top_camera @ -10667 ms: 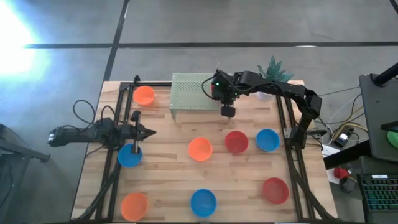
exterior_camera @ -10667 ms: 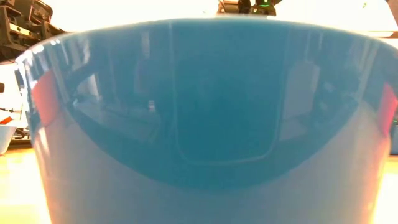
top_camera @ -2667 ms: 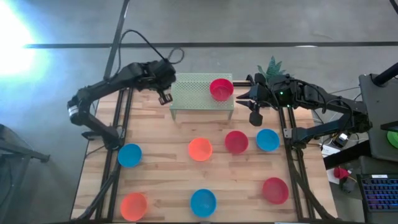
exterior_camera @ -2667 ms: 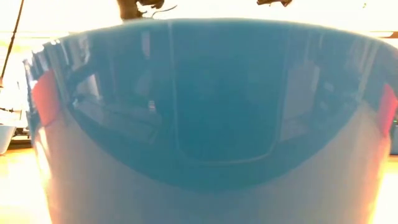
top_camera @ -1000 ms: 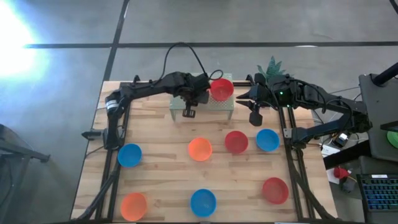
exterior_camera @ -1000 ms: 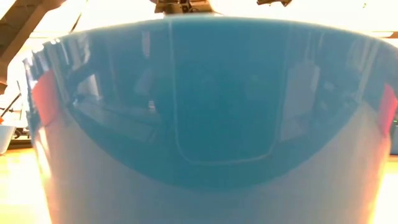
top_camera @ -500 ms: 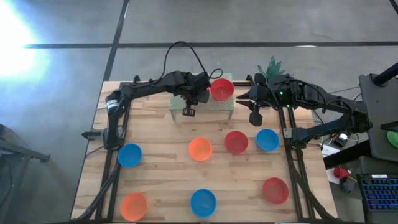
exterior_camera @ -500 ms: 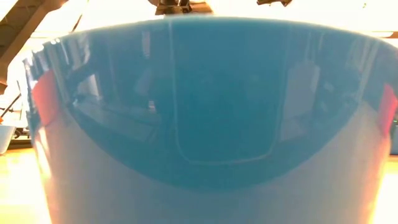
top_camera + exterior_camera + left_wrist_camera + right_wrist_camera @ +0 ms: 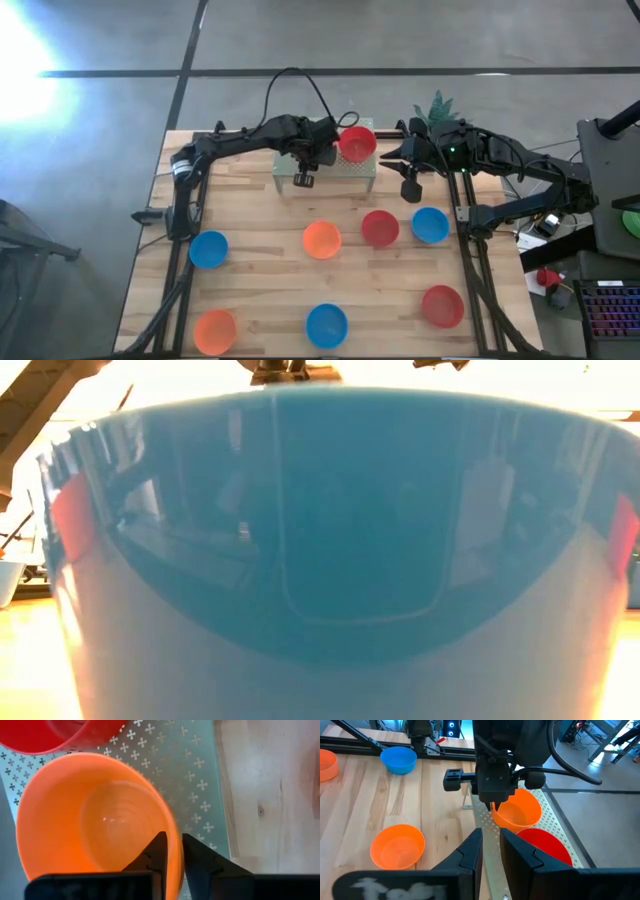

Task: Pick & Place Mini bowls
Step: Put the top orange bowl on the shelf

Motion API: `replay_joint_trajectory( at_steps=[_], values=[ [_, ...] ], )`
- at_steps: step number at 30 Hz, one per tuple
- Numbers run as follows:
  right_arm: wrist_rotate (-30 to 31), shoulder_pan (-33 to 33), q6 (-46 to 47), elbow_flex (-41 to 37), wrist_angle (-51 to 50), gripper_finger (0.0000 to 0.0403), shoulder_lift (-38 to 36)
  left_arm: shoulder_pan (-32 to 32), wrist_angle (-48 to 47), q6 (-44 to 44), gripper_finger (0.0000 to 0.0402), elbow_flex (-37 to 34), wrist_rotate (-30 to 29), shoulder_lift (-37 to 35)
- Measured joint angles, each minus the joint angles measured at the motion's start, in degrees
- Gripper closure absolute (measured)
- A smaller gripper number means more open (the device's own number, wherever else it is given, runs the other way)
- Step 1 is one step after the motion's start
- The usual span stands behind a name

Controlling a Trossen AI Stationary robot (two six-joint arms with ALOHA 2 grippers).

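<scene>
An orange mini bowl (image 9: 95,825) stands upright on the perforated metal shelf (image 9: 290,140) at the table's far side, next to a red bowl (image 9: 355,143). My left gripper (image 9: 492,806) points steeply down over the orange bowl, open by a narrow gap, one finger on each side of the rim. The high view hides this bowl under the left wrist. My right gripper (image 9: 388,152) hovers just right of the shelf, slightly open and holding nothing. My left gripper has one finger (image 9: 156,851) inside the orange bowl and one outside it, with the near rim (image 9: 175,857) in the gap. The fingers come from above. I cannot tell whether they touch the rim. The bowl rests on the shelf.
On the table lie several more bowls: orange (image 9: 321,240), red (image 9: 380,228), blue, blue (image 9: 430,225), blue (image 9: 208,249), orange (image 9: 215,328) and red (image 9: 442,305). A blue bowl (image 9: 330,560) at the near edge fills the low view. A plant (image 9: 438,105) stands behind the right arm.
</scene>
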Motion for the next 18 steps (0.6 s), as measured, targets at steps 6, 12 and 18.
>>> replay_joint_trajectory(
  at_steps=[6,12,18],
  values=[
    [-0.01,0.0,0.02,0.0,0.0,0.0339,0.0,-0.02,0.02,0.03,0.0349,0.3,-6.48,-0.02],
    [-0.01,0.0,0.02,0.0,0.0,0.0339,0.0,-0.15,-0.26,-0.21,0.0349,2.35,-9.29,-0.09],
    [0.0,0.0,0.02,0.0,0.0,0.0339,0.0,-1.05,-3.21,-0.72,0.0349,4.95,-9.07,-0.32]
  ],
)
